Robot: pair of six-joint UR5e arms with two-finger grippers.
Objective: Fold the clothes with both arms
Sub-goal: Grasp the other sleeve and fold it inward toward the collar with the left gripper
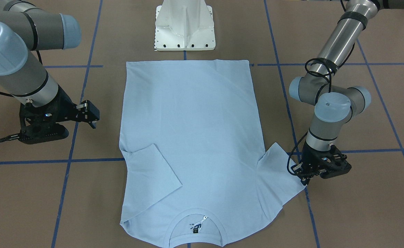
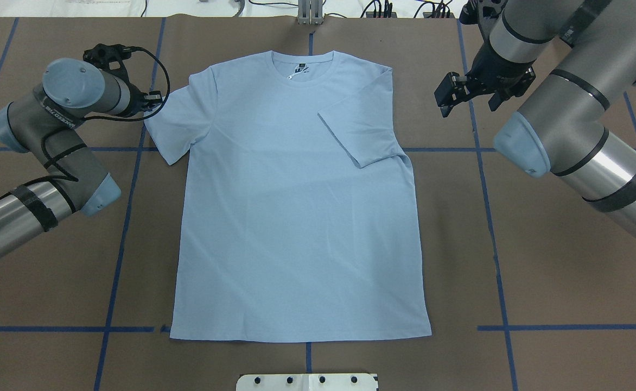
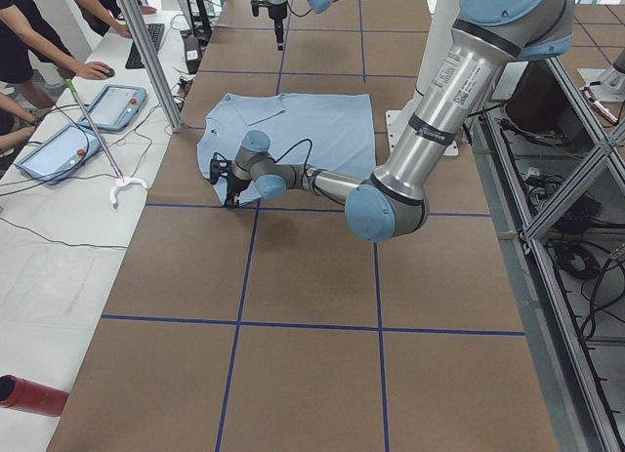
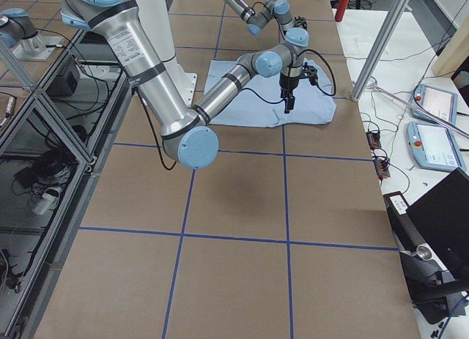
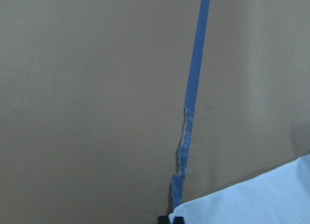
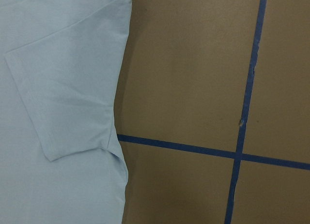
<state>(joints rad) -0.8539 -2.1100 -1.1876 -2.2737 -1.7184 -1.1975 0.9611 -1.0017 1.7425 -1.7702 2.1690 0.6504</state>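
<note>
Lying flat in the middle of the table (image 2: 540,271), the light blue T-shirt (image 2: 296,217) is pointing its collar (image 2: 304,68) away from the robot and its hem toward the base. One sleeve (image 2: 361,130), on the robot's right, is lying folded in over the body, while the other sleeve (image 2: 179,119) is spreading outward on the robot's left. The left tool (image 1: 305,177) is sitting low at the outer corner of that spread sleeve. In the left wrist view its tips are showing close together right at the cloth's edge, but I cannot tell whether they are pinching it. The right tool (image 1: 91,117) is hovering over bare table, well apart from the shirt, and its fingers are wide apart. The shirt is looking thin, light and limp, so it is likely going to sag and crease wherever it is lifted and slide easily on the smooth surface. Taking it by the seamed sleeve edges or the ribbed collar is looking safest, with both layers pinched together.
</note>
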